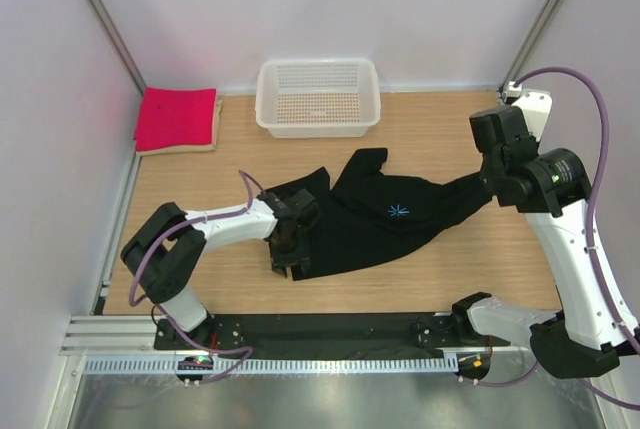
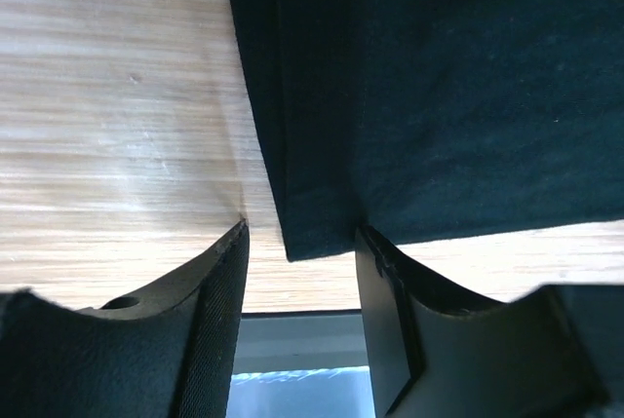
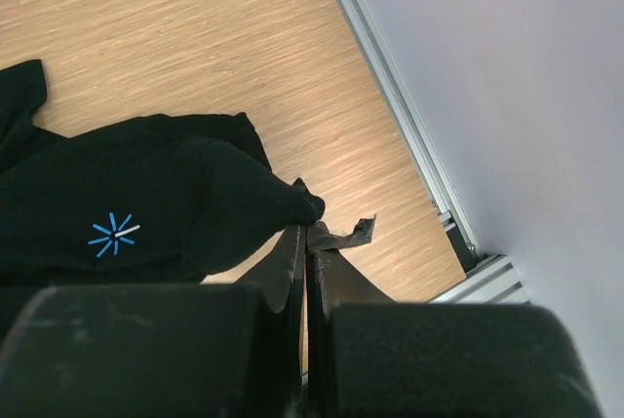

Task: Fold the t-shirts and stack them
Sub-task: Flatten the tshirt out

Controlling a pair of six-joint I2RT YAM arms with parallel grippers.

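Note:
A large black t-shirt [image 1: 370,224] with a small blue mark [image 1: 398,211] lies crumpled mid-table. My left gripper [image 1: 289,252] sits low at its left edge. In the left wrist view the gripper [image 2: 300,243] is open, and a corner of the black cloth [image 2: 317,228] reaches in between the two fingertips [image 2: 226,267]. My right gripper [image 1: 487,185] holds the shirt's right end, raised off the table. Its jaws [image 3: 310,231] are shut on a pinch of black fabric [image 3: 234,199]. A pink-red t-shirt [image 1: 178,116] lies folded on a beige one [image 1: 180,148] at the back left.
A white mesh basket [image 1: 318,97] stands at the back centre, against the wall. Bare wooden table [image 1: 470,269] shows to the right of and in front of the black shirt. Metal frame rails [image 3: 409,126] run along the table's sides.

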